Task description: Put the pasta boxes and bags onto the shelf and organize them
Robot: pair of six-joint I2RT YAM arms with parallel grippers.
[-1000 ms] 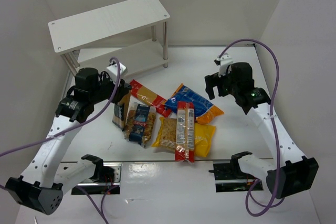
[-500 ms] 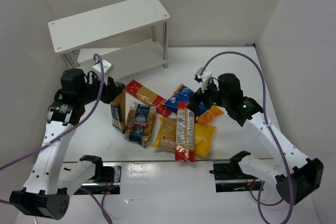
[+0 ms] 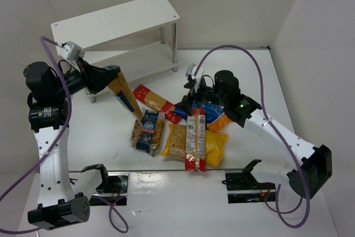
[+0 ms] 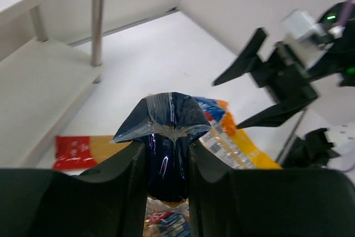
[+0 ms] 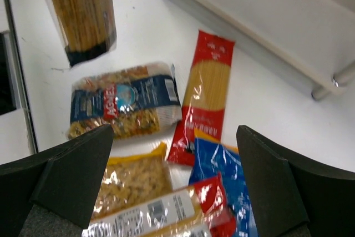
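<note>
The left gripper [image 4: 168, 162] is clenched on the dark blue end of the tan-and-dark-blue spaghetti pack [image 3: 125, 96], both fingers [image 4: 132, 178] pressing its crimped seam. The pack slants down from the gripper in front of the shelf's lower board. Its low end is just beside the clear blue-labelled bag [image 3: 147, 131]; whether it touches the table [image 3: 249, 76] cannot be told. The white two-tier shelf [image 3: 116, 19] stands at the far left, and neither board has a pack on it.

The right gripper [image 3: 189, 97] is spread wide and grips nothing. It hovers over the near end of a flat red spaghetti pack [image 3: 155, 102] and the edge of the blue-orange bag [image 3: 215, 114]. Nearer the arms, a second red spaghetti pack [image 3: 195, 140] lies across the yellow bag [image 3: 176, 140].
</note>
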